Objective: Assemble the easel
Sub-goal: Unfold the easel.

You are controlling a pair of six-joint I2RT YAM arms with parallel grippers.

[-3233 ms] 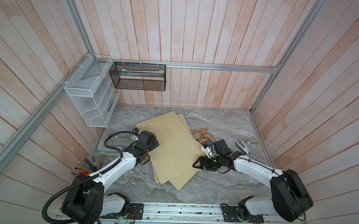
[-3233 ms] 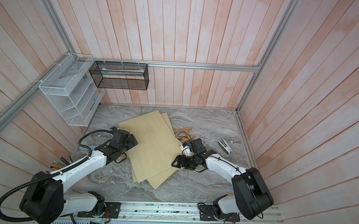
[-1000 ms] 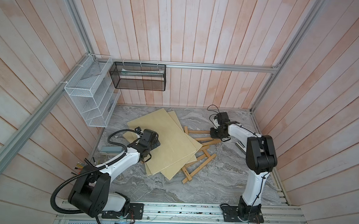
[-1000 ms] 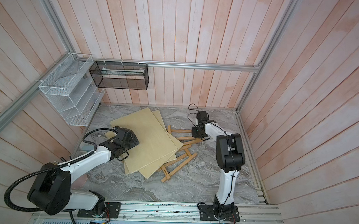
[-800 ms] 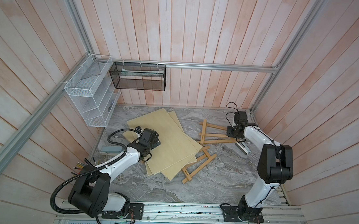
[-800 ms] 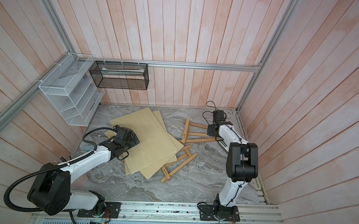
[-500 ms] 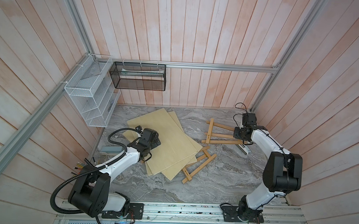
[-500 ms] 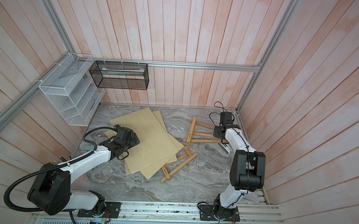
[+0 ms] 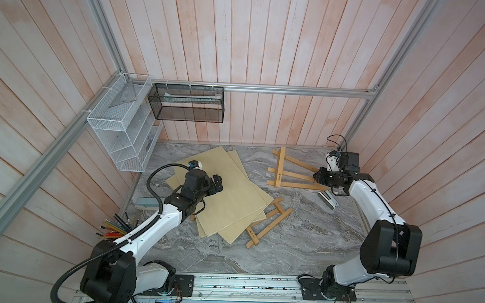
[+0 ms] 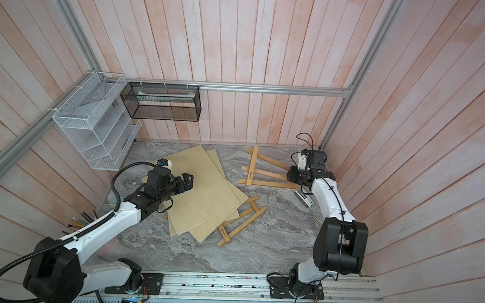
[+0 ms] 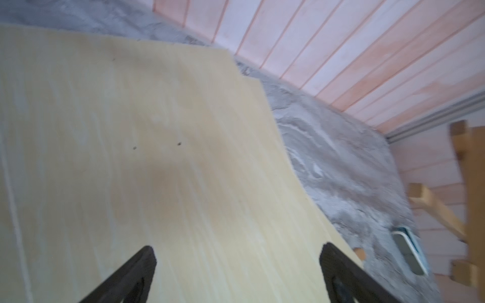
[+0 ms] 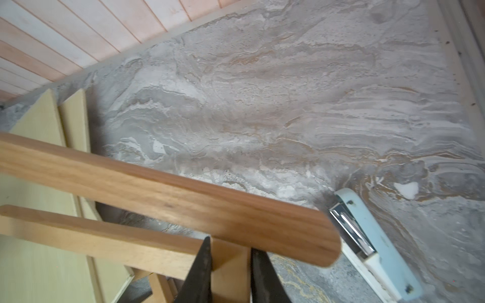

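A wooden easel frame [image 9: 279,167] [image 10: 251,167] is at the back right of the table. My right gripper [image 9: 323,179] [image 10: 292,176] holds it by its narrow end. In the right wrist view the gripper [image 12: 231,244] is shut on a wooden block of the easel [image 12: 168,194]. A second ladder-like wooden frame [image 9: 270,227] [image 10: 242,225] lies partly under several pale plywood boards [image 9: 233,186] [image 10: 205,184]. My left gripper [image 9: 217,183] [image 10: 187,180] [image 11: 236,249] stands open over the top board [image 11: 131,131], holding nothing.
A light-blue stapler-like tool [image 9: 328,199] [image 12: 378,249] lies on the marble table just below the right gripper. A white wire rack [image 9: 123,128] and a black mesh basket [image 9: 187,103] hang on the walls. Pencils [image 9: 112,228] and a grey block [image 9: 147,202] sit at the left edge.
My right gripper has carried the easel frame from beside the boards toward the back right corner, swinging it round. The left gripper has stayed open over the boards.
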